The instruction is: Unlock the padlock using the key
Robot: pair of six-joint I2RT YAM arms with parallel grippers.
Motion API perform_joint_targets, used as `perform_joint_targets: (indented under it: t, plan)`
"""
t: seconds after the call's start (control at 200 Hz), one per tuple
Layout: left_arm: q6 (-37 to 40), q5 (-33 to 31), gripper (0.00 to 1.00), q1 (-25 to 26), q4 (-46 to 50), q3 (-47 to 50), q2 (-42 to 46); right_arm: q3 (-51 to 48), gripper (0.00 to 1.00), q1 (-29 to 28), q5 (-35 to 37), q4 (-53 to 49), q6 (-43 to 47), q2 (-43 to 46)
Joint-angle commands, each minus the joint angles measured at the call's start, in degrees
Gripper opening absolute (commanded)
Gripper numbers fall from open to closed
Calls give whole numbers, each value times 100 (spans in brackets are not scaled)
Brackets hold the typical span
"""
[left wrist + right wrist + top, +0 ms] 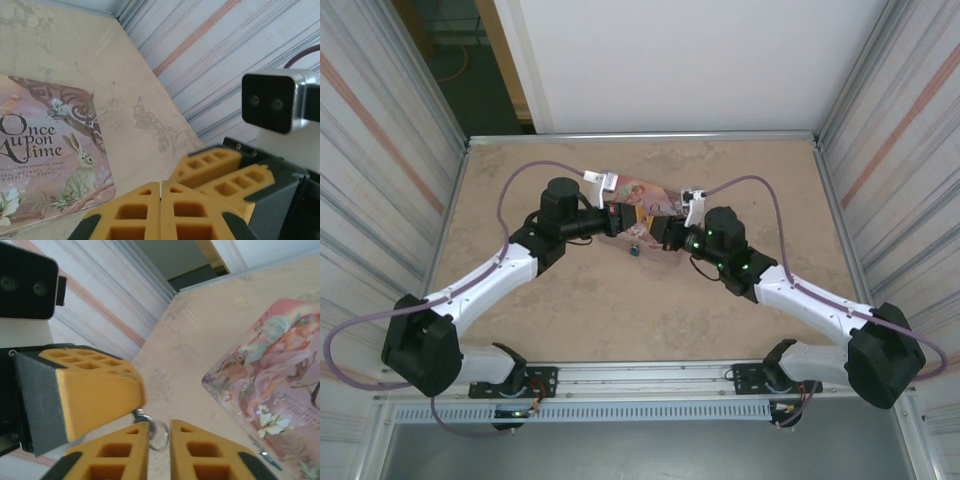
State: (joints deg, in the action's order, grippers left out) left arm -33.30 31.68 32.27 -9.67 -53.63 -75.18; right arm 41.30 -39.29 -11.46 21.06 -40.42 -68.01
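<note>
Pressed flat together on the left gripper (pixel 160 200): yellow jaws, honeycombed with square pockets, backed in dark grey. At their tip, in the right wrist view, a small silvery link of the key ring (pixel 158 436), so apparently pinched there. Parted by a narrow slot on the right gripper (pixel 160 429): the same yellow ribbed plastic, with the thin wire loop sitting in the slot. Impossible to tell whether squeezed or merely framed. No making out the key's blade.

Tip to tip at the centre of the top view, over the pink tin (pixel 645 190). Just below, toward the lower middle of the frame: the padlock (pixel 634 250), a tiny dark-blue block on the tabletop (pixel 570 310) at the tin's near edge. Roughly midway between the two wrists, neither arm clearly nearer. Too small to read its long axis or the keyhole's facing.

Probably next: handing the pinched ring over to the right gripper, with the left one then letting go.

Tin: flat, round-cornered, glossy printed lid with hare, bird and flowers. Tabletop: matte, mottled beige, stone-patterned.
</note>
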Motion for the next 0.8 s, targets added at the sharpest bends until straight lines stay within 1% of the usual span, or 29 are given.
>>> perform_joint_targets:
  t: [0.0, 0.135, 0.311, 0.616, 0.792]
  plan:
    - [329, 84, 0, -27, -120, -87, 377, -160, 25, 439, -950, 311, -118, 327]
    - [452, 308, 0, -63, -215, -78, 474, -341, 33, 854, -1826, 751, -305, 428]
    - [487, 496, 0, -63, -337, -78, 450, -311, 41, 856, -2470, 1234, -369, 396]
    - [439, 611, 0, -58, -439, -97, 381, -122, 41, 656, -2583, 1360, -373, 23]
    - [423, 612, 0, -55, -455, -78, 371, -27, 37, 582, -2559, 1435, -383, -151]
